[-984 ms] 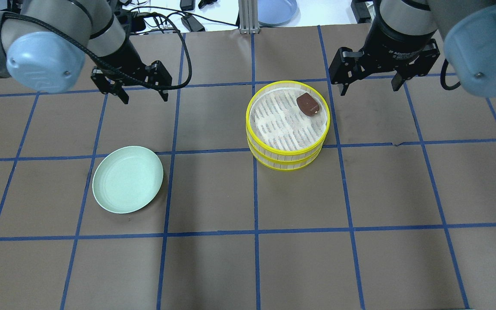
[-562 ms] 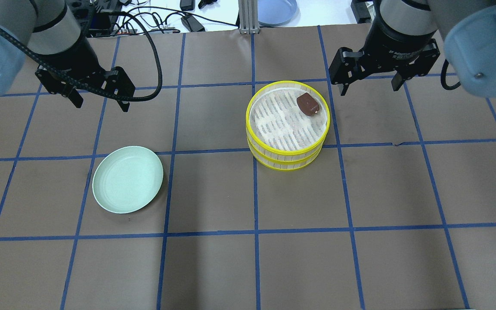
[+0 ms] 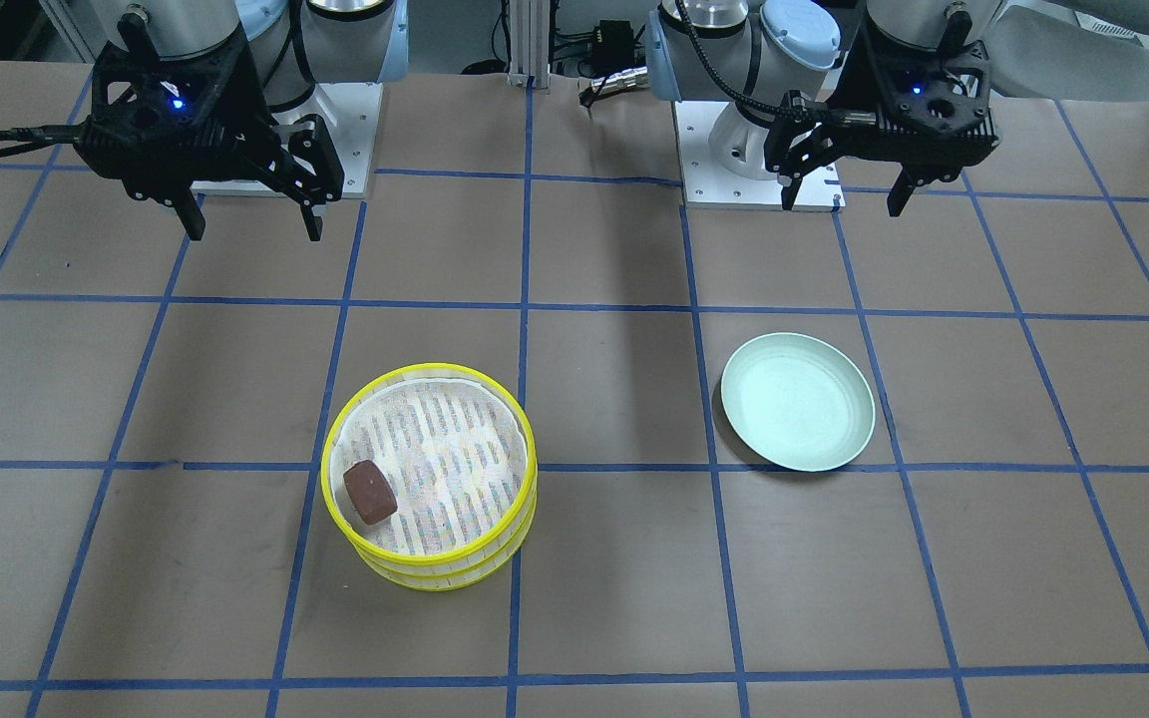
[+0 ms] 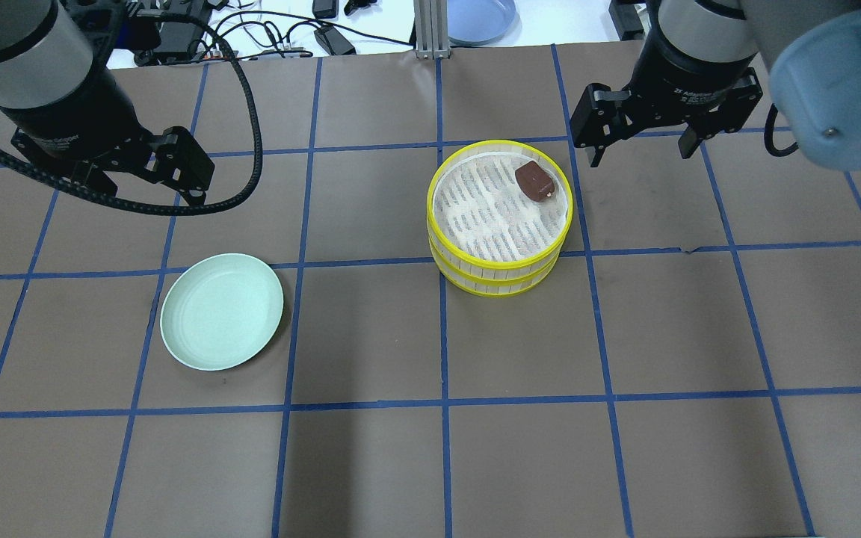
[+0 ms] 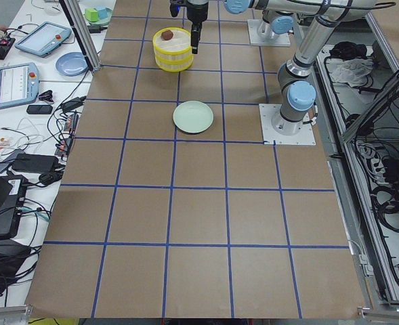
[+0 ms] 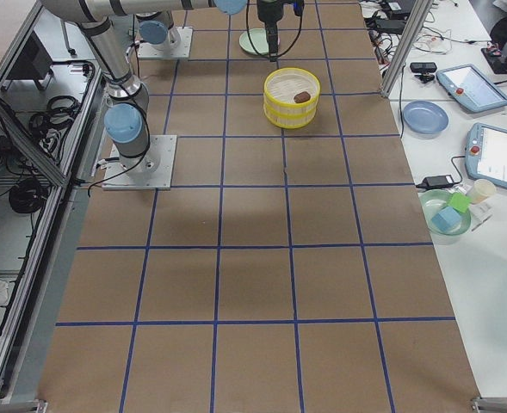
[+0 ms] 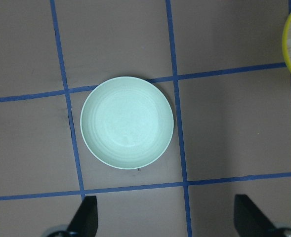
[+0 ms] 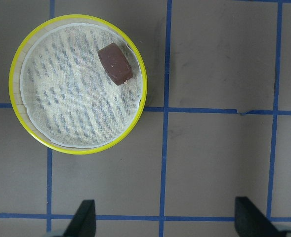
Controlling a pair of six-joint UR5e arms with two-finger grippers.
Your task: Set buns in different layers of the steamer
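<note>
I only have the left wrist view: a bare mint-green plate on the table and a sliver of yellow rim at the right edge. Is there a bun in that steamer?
Observer: Yes. One dark brown bun lies in the top layer, close to its rim.
Operator: Where is the other layer?
Observer: The lower layer sits stacked directly under the top one. Its inside is hidden, so I cannot tell what it holds.
Operator: Is the right arm holding anything?
Observer: No. The right gripper is open and empty, and it hangs above the table just beyond the steamer.
</note>
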